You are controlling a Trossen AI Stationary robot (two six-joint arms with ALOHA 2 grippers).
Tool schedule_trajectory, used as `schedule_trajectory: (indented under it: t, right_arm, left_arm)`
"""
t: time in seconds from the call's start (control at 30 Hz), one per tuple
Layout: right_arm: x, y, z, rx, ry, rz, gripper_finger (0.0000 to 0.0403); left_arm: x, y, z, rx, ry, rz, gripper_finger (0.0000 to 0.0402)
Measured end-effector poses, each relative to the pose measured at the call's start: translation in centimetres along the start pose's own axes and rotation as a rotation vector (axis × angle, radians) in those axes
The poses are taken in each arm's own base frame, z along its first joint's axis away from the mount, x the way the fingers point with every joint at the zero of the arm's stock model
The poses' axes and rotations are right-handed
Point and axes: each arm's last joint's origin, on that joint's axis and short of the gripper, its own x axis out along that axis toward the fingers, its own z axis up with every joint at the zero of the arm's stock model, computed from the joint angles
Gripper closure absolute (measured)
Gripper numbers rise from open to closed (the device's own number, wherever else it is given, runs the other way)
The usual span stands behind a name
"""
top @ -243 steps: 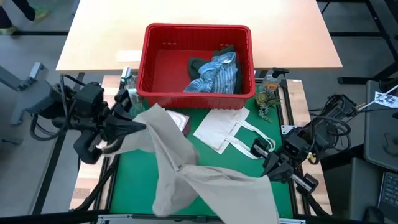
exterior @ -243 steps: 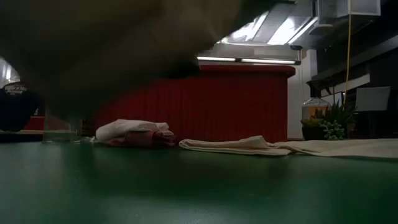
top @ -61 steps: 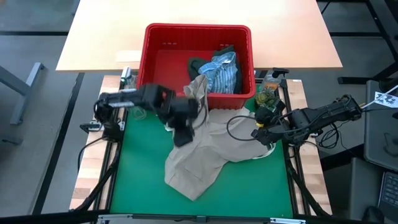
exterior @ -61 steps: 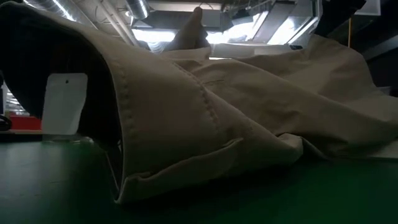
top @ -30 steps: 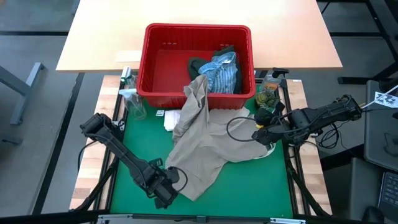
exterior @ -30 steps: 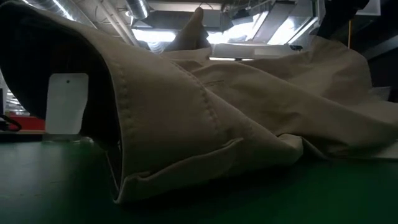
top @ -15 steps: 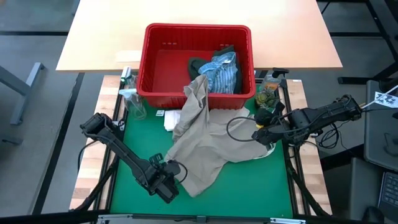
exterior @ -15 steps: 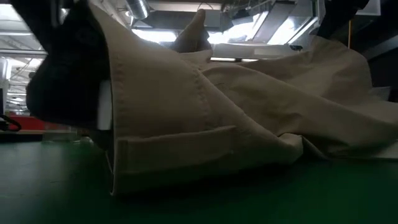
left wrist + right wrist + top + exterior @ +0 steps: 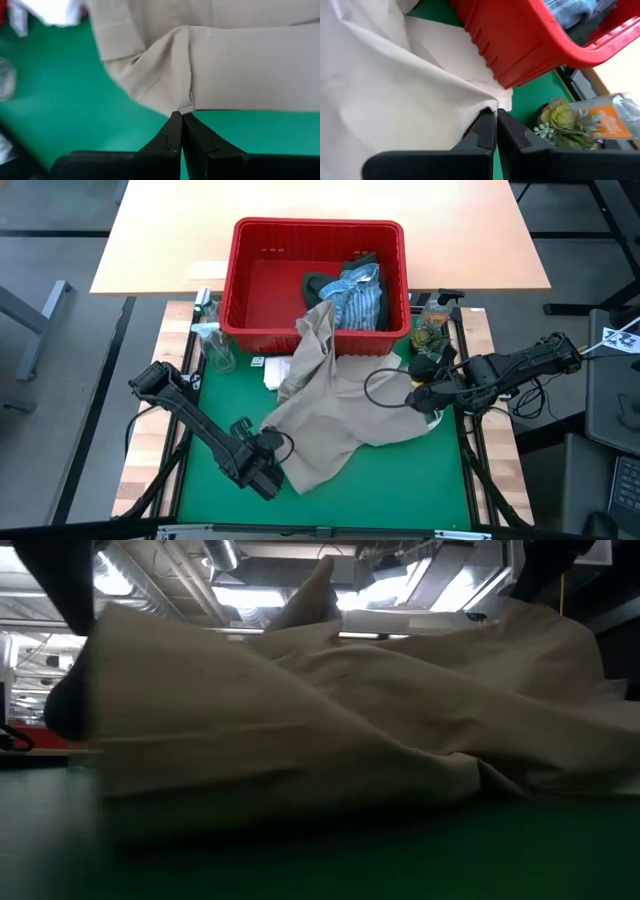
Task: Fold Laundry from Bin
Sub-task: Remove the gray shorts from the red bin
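The tan garment [image 9: 335, 405] lies spread over the green mat, and its far end [image 9: 318, 320] is draped over the red bin's near rim. My left gripper [image 9: 272, 468] sits at the garment's near-left end, shut on its hem. My right gripper [image 9: 428, 393] is at the garment's right side, shut on its edge. In the bin [image 9: 258, 280] lie a blue-white striped shirt [image 9: 352, 295] and a dark green garment [image 9: 318, 280]. In the low view the tan garment [image 9: 330, 730] fills the frame. My left gripper pinches the garment's hem [image 9: 186, 108] between its two fingertips, where a seam meets the edge at the near-left end. The fingers slant down from the table's near-left side. The cloth beside them is held up off the mat. My right gripper pinches a corner of the garment's right edge [image 9: 489, 107] between its fingertips, coming from the table's right and slanting down. The cloth spreads away from the fingers, raised well off the mat.
A small white cloth [image 9: 275, 373] shows at the garment's far-left side. A clear bottle [image 9: 213, 345] stands at the mat's far left, and a potted plant [image 9: 430, 335] and an orange-labelled bottle [image 9: 600, 120] at its far right. A light wooden table [image 9: 160, 240] lies beyond the bin.
My left gripper has come far down to the garment's near hem, rolled its wrist, and shut on the hem. The garment has gone from hanging between my grippers to being spread over the mat and the bin's near rim.
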Motion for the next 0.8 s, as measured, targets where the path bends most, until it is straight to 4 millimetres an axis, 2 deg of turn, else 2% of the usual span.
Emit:
schedule_trajectory:
  t: [0.23, 0.4, 0.53, 0.63, 0.8]
  right_arm:
    - [0.0, 0.3, -0.2, 0.005, 0.07, 0.091, 0.0397]
    - [-0.2, 1.1, 0.0, 0.035, 0.138, 0.267, 0.0397]
    - [-0.7, 1.9, -0.4, -0.008, 0.191, 0.381, 0.0397]
    - [-1.0, 2.0, -0.9, -0.043, 0.195, 0.372, 0.0397]
    - [-0.9, 1.3, -1.1, -0.059, 0.114, 0.188, 0.0397]
  left_arm:
    - [-1.5, 1.6, -0.4, 0.044, 0.053, 0.145, 0.0401]
    - [-2.1, 2.0, -0.3, 0.194, 0.076, 0.108, 0.0401]
    - [-2.3, 2.0, -0.6, 0.31, 0.108, 0.085, 0.0401]
    - [-2.4, 2.0, -0.8, 0.331, 0.114, 0.079, 0.0401]
    - [-2.5, 1.9, -1.2, 0.346, 0.109, 0.078, 0.0401]
